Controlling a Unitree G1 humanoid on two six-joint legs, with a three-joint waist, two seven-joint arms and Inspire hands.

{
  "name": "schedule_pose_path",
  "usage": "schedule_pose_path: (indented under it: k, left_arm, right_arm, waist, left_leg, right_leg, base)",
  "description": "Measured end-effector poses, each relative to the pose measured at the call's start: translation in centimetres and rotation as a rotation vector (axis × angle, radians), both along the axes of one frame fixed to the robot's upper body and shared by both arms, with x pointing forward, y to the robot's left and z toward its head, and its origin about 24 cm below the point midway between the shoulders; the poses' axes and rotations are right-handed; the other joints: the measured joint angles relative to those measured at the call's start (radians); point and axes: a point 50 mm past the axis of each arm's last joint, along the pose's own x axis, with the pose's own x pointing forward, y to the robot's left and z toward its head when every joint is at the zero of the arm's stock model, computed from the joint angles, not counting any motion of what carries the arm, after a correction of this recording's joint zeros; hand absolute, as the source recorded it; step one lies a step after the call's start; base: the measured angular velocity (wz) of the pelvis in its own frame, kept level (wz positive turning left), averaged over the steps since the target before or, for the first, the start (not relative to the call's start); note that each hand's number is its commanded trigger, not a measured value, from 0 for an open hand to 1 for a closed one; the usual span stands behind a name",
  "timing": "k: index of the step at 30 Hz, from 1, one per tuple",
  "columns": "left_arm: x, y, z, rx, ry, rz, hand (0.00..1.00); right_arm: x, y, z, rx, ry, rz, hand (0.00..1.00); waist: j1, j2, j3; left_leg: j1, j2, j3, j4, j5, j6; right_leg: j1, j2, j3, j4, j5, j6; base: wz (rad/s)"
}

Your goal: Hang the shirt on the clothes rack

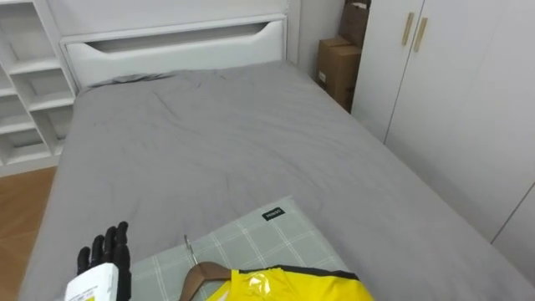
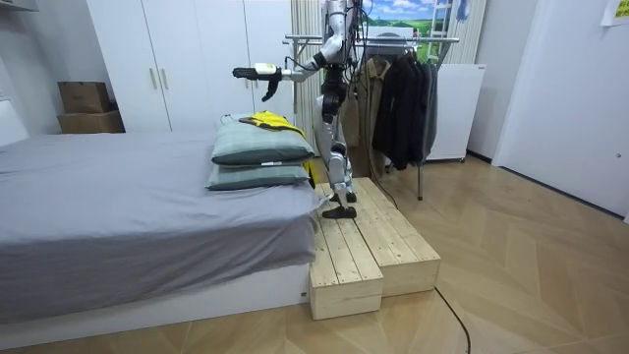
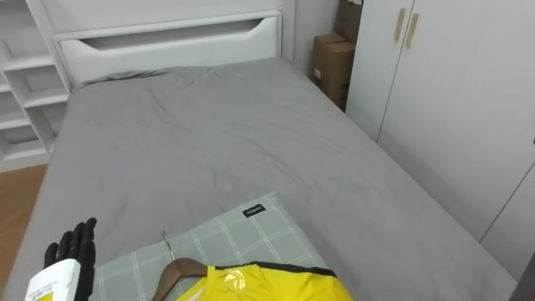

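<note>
1. The fingers (image 1: 107, 249) of the left hand (image 1: 99, 272) stand straight and a little spread at the lower left of the eye views, with nothing in them. In the room view that arm reaches out level, in the air above the pillows.
2. Right of the fingers, and clear of them, a metal hook (image 1: 189, 249) lies on the top pillow (image 1: 251, 236), pointing away from the robot toward the headboard (image 1: 175, 42).
3. The hook leads down into a wooden hanger (image 1: 205, 274). Its bar appears to run left to right across the view, though most of it is inside the shirt.
4. The yellow shirt (image 1: 288, 286), the thing to hang, lies flat on the near end of that pillow and runs off the bottom of the eye views.
5. Judged from this, the coming grasp depends on the hook lying right of and below the left hand. That hand looks the nearer one and would go right and down to it.
6. A dark shape under the left forearm in the room view may be the right hand (image 2: 267, 90); it is too small to read.
7. Count: one shirt, one hanger, two stacked pillows with the lower pillow (image 2: 254, 177) beneath, and two boxes (image 1: 338, 67) at the far right beside the wardrobe (image 1: 456, 109).
</note>
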Motion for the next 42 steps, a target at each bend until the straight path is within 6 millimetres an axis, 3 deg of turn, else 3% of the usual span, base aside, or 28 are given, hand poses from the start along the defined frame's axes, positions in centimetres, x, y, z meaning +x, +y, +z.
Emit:
schedule_pose_path:
  k: [15, 27, 34, 42]
  left_arm:
    - [-0.4, -0.6, -1.0, -0.053, 0.099, -0.028, 0.00]
    - [-1.1, -0.2, -2.0, -0.102, 0.162, 0.020, 0.00]
    - [-2.2, 0.3, -3.2, -0.123, 0.229, 0.057, 0.00]
    - [-2.6, 0.5, -3.6, -0.137, 0.252, 0.077, 0.00]
  right_arm:
    - [0.5, 0.3, 0.0, 0.005, -0.004, 0.032, 0.00]
    - [0.5, 0.4, 0.0, 0.005, -0.006, 0.035, 0.00]
    - [0.6, 0.5, 0.0, 0.005, -0.005, 0.048, 0.00]
    - [0.7, 0.8, -0.1, 0.012, -0.006, 0.053, 0.00]
  waist:
    - [-0.011, -0.019, -0.0024]
    - [-0.009, -0.017, -0.0031]
    - [-0.009, -0.019, -0.0020]
    - [-0.007, -0.035, 0.0030]
  left_leg:
    - [-0.001, 0.003, 0.029, 0.001, 0.000, 0.000]
    - [0.000, 0.008, 0.029, -0.002, 0.000, 0.000]
    - [0.000, 0.010, 0.028, -0.002, 0.000, -0.001]
    - [0.000, 0.010, 0.027, -0.002, 0.000, -0.002]
  right_leg:
    - [-0.020, 0.003, 0.038, 0.014, 0.000, 0.000]
    - [-0.023, 0.010, 0.042, 0.017, 0.002, -0.002]
    - [-0.023, 0.012, 0.042, 0.017, 0.003, -0.002]
    - [-0.023, 0.013, 0.042, 0.015, 0.003, -0.003]
  base:
    - [-0.06]
    - [0.00]
    - [0.00]
    - [0.00]
